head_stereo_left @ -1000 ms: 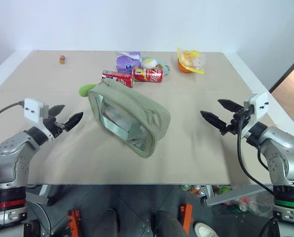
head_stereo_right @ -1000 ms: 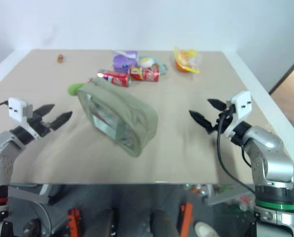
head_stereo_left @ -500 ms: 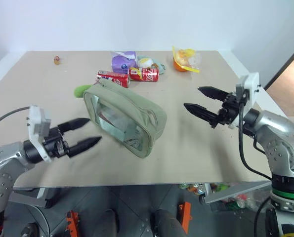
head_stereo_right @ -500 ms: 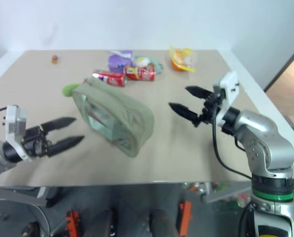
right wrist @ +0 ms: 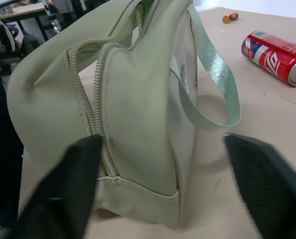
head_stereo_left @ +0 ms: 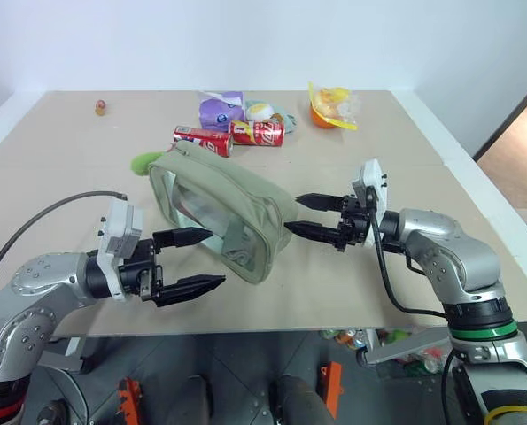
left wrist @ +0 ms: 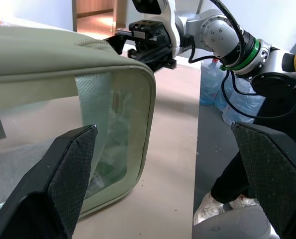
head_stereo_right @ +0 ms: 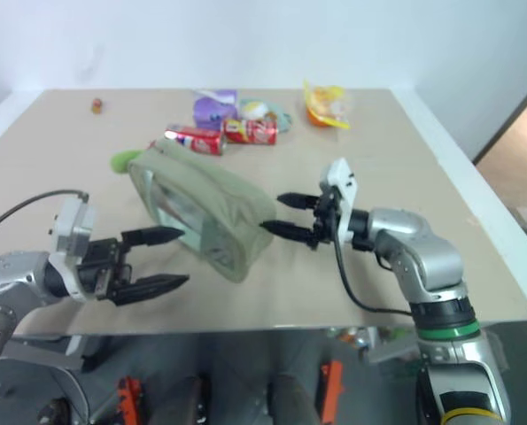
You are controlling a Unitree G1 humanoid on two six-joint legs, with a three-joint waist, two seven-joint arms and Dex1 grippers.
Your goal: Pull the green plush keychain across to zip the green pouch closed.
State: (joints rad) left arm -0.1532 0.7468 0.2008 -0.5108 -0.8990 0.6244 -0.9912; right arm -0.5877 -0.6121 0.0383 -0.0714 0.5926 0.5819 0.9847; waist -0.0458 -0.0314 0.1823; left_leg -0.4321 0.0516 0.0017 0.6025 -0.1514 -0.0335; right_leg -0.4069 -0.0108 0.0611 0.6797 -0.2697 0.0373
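The green pouch (head_stereo_left: 223, 208) lies tilted in the middle of the table, its clear window facing me. The green plush keychain (head_stereo_left: 144, 161) peeks out at the pouch's far left corner. My left gripper (head_stereo_left: 212, 258) is open at the pouch's near left side, its upper fingertip over the window's lower edge. My right gripper (head_stereo_left: 292, 214) points at the pouch's right end, its fingers apart with nothing between them. In the right wrist view the pouch's zipped end (right wrist: 138, 114) and strap (right wrist: 212, 84) sit just ahead of the fingers (right wrist: 78, 189).
Two red cans (head_stereo_left: 203, 139) (head_stereo_left: 260, 134), a purple packet (head_stereo_left: 220, 111) and an orange-yellow bag (head_stereo_left: 332, 106) lie behind the pouch. A small item (head_stereo_left: 98, 108) sits at the far left. The table's front edge (head_stereo_left: 272, 323) runs just below both grippers.
Both arms have swung inward to the pouch, the left from the left side, the right from the right. The right gripper's fingers stand closer together than before.
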